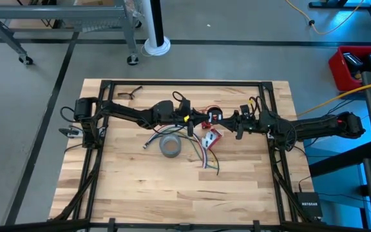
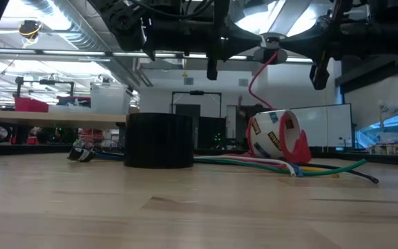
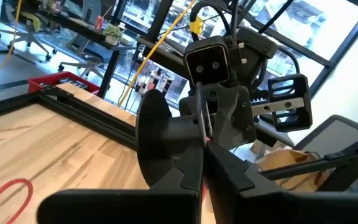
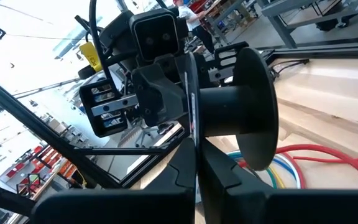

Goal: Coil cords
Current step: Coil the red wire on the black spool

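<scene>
Black plastic forms the empty spool [image 4: 241, 118] that both arms hold up in the air between them, over the middle of the worktop [image 1: 140, 187]. The left hand [image 1: 198, 118] comes from the left side and the right hand [image 1: 232, 120] from the right side, and they meet at the spool. Both hands are closed narrow, each one pinching a flange of the spool from its own side, as the two wrist views show. A thin red wire [image 2: 260, 76] hangs down from the spool in a curve, and more of this red wire [image 4: 328, 155] lies on the wood under it. Near it on the worktop lies a bundle of coloured cords [image 1: 206, 158], green, white and blue. Just beside them is a red tape dispenser [image 2: 276, 135], and a grey tape roll [image 1: 171, 146] stands to its left.
</scene>
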Tool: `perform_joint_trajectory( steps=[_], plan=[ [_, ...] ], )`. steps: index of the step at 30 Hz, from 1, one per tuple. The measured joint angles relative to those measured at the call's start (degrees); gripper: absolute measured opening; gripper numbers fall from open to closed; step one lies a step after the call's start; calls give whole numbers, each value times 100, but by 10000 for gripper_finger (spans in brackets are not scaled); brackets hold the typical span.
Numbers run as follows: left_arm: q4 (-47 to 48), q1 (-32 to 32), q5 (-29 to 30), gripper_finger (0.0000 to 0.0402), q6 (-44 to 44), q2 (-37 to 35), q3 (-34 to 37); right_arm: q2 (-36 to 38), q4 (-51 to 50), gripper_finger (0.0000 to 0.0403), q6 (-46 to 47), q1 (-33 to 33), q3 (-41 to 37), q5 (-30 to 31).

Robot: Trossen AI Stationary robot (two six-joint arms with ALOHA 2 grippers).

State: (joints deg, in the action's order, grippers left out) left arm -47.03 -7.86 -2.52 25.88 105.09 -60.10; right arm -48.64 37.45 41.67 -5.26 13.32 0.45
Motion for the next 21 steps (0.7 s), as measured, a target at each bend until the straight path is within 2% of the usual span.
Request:
perform_joint_trajectory(
  steps=[6,12,21],
  plan=[
    [4,0,11,2,-38,-3,0,0,5,12,57,0,0,1],
    [9,-9,17,1,-120,-3,0,0,29,52,507,-2,0,2],
    [26,-112,10,0,-87,-3,0,0,38,109,525,-2,0,8]
  ],
)
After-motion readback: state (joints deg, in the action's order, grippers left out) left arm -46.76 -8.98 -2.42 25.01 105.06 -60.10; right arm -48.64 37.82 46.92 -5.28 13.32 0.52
